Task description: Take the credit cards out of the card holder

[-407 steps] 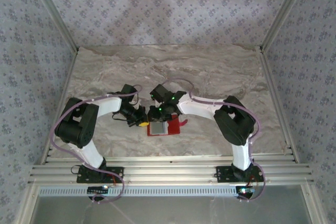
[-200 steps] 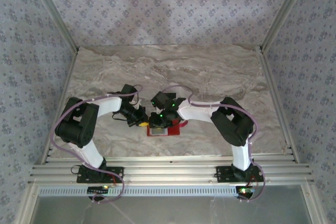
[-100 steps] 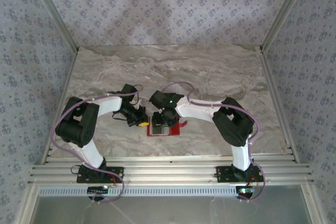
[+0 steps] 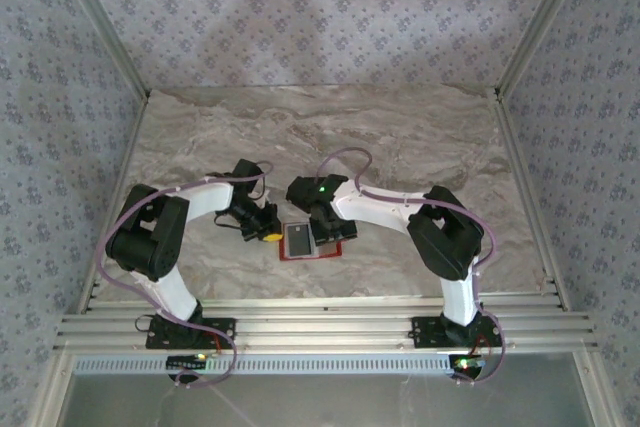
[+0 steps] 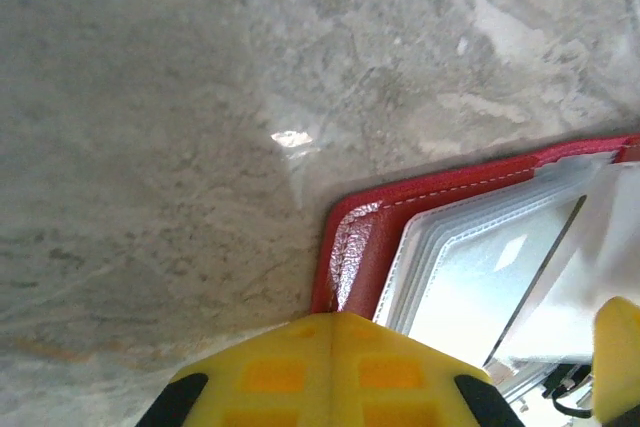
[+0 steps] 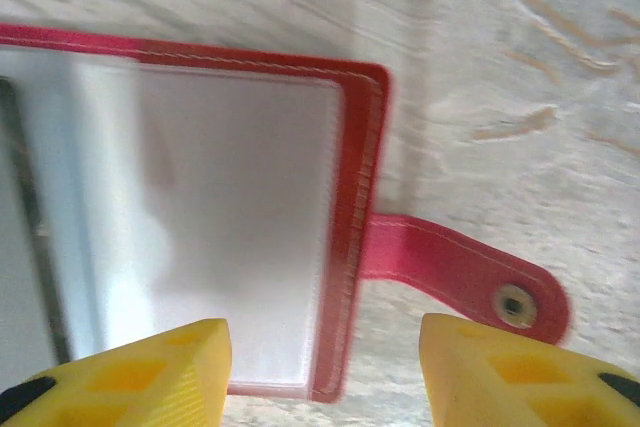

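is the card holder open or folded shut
Open. The card holder lies spread flat on the table, its pale inner sleeve facing up inside the red frame, snap tab sticking out sideways.

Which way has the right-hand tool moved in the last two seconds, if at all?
Yes. The right tool has slid to the right, off the middle of the card holder toward its tab side; the holder itself lies where it did.

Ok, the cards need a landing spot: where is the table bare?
Bare: the far half of the table, between the card holder and the back wall; the strip between holder and near rail; the corner right of the right arm. Crowded: around the holder, with the left fingers shut at its left edge and the right fingers open over its right side.
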You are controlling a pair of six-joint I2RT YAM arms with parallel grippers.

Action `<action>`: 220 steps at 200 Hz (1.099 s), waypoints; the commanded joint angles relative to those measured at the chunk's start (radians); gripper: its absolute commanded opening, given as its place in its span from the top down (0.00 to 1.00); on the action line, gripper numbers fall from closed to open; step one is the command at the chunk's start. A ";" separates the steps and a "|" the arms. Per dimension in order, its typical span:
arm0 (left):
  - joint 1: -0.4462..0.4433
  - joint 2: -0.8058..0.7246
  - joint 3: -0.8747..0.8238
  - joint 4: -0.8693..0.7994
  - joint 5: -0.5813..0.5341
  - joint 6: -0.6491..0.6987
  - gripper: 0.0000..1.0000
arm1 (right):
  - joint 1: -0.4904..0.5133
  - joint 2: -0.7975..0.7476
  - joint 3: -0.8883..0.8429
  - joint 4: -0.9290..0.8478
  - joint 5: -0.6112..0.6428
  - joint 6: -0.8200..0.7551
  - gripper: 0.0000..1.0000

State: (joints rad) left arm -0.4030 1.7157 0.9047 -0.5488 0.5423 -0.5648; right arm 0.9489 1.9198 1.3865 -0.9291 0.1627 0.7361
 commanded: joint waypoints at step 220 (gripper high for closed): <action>-0.123 0.028 0.036 -0.062 -0.062 -0.016 0.94 | -0.114 -0.038 -0.250 0.663 -0.595 0.005 0.73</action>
State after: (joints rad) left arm -0.5194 1.7142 0.9516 -0.5869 0.5194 -0.5983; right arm 0.8371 1.8629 1.1435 -0.2844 -0.3977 0.7372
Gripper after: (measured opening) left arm 0.065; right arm 0.269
